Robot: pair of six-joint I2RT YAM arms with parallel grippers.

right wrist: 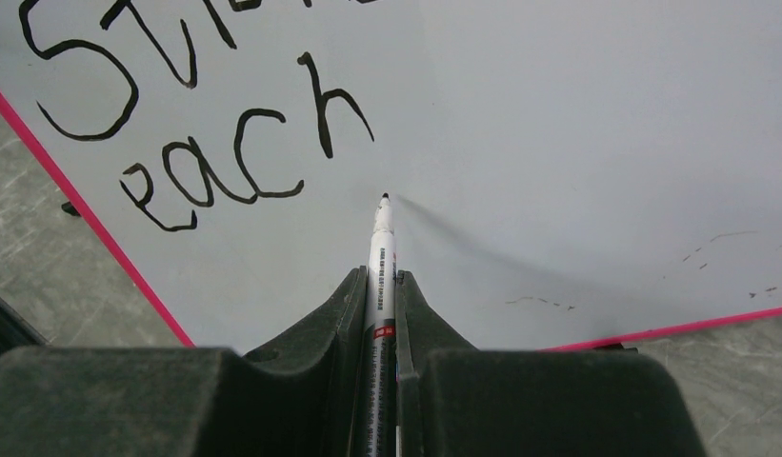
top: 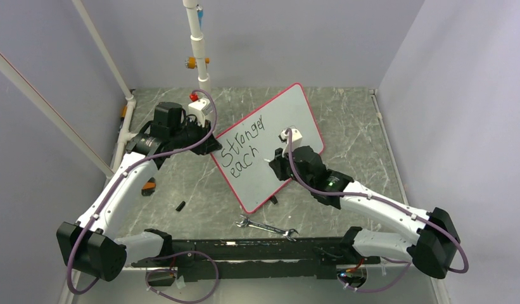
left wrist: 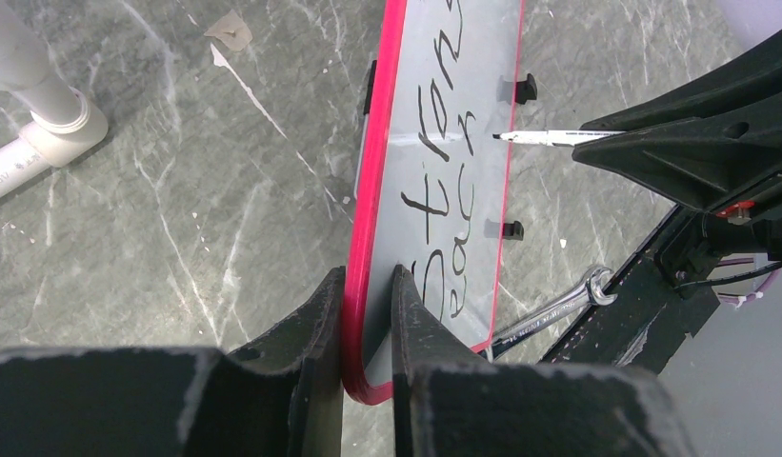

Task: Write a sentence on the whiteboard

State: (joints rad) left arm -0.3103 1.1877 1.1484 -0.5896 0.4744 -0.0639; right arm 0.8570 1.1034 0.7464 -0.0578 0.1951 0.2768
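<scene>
The whiteboard (top: 295, 117) with its red-pink rim stands tilted on the marble table. Black lettering (top: 243, 147) on it reads "Stronger" over "each". My left gripper (top: 209, 144) is shut on the board's left corner; in the left wrist view the fingers (left wrist: 368, 276) pinch the red rim (left wrist: 375, 171). My right gripper (top: 277, 163) is shut on a white marker (right wrist: 381, 248). The marker tip is at the board surface (right wrist: 577, 143), just right of "each" (right wrist: 244, 157); I cannot tell whether it touches. The marker also shows in the left wrist view (left wrist: 549, 138).
A steel wrench (top: 266, 227) lies in front of the board's near corner and shows in the left wrist view (left wrist: 549, 309). A small black cap (top: 180, 206) and an orange-black object (top: 148, 187) lie to the left. White pipes (top: 197, 44) stand behind.
</scene>
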